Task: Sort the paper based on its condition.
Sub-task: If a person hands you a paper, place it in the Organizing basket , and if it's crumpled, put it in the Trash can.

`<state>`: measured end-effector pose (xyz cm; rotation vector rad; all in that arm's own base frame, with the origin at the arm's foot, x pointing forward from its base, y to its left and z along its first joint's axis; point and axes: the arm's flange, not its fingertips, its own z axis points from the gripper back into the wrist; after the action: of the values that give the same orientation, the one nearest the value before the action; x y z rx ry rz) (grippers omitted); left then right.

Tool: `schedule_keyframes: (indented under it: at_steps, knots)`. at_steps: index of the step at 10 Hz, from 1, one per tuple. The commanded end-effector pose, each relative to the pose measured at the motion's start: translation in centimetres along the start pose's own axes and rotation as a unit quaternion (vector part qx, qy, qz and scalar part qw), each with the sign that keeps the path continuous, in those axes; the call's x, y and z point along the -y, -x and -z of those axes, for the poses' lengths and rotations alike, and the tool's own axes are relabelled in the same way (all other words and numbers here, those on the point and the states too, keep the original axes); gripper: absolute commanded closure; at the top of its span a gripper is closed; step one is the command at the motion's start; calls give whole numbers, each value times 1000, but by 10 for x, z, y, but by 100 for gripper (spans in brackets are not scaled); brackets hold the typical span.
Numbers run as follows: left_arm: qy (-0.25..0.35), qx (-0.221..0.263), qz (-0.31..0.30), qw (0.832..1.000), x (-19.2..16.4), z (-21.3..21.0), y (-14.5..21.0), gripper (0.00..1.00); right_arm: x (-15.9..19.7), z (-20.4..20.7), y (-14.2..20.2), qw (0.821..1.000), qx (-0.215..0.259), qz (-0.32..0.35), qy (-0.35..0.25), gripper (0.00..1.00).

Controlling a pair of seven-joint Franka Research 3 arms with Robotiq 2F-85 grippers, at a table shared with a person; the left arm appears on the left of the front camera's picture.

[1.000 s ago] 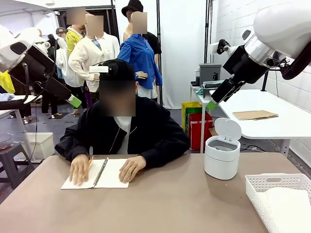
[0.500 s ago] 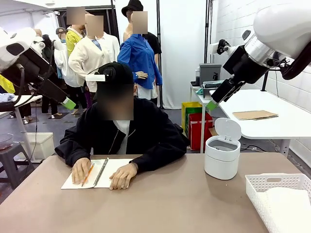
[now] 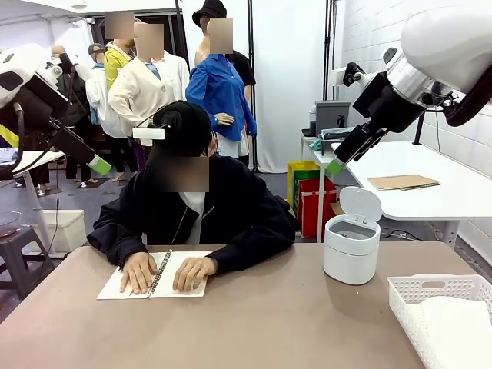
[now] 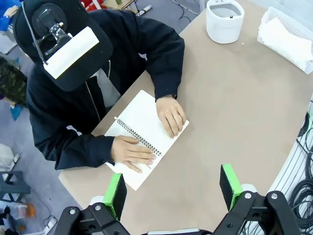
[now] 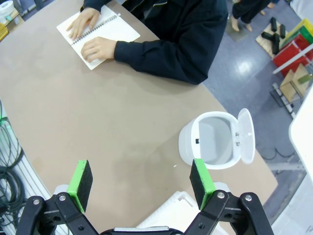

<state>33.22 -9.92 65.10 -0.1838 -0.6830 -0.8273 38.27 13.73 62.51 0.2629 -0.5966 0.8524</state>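
White paper [image 3: 455, 321] lies inside the white mesh basket [image 3: 407, 296] at the table's near right corner; the left wrist view shows the paper [image 4: 283, 36] too. The person rests both hands on an open spiral notebook [image 3: 183, 283] at the far left, also seen as the notebook [image 4: 146, 120] from above. My left gripper [image 3: 98, 164] hangs high at the left, above and in front of the person, and the gripper [image 4: 173, 188] is open and empty. My right gripper [image 3: 336, 165] is raised above the bin, open and empty [image 5: 140, 181].
A small white bin [image 3: 351, 246] with its lid up stands at the far right of the brown table [image 3: 254, 323], next to the basket. A cardboard sheet [image 3: 403, 182] lies on another white table behind. Cables [image 5: 7, 161] hang along the table's near edge.
The person has bent lower over the notebook and laid both hands flat on it; the pencil no longer shows. My left gripper has drifted to the left. The right arm is still.
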Motion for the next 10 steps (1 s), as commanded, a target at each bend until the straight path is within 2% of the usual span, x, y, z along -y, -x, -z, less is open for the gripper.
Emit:
schedule_keyframes:
  at_steps: [1, 5, 10]
  knots:
    - [-5, -1, -8, 1000, 4, -1, -2, 0, -1, 1, 0, 1000, 0, 10, -4, 0]
    - [-5, -1, -8, 1000, 4, -1, -2, 0, 0, 0, 0, 1000, 0, 0, 0, 0]
    - [-5, -1, -8, 1000, 4, -1, -2, 0, -17, -4, -1, 999, 4, 32, 3, 0]
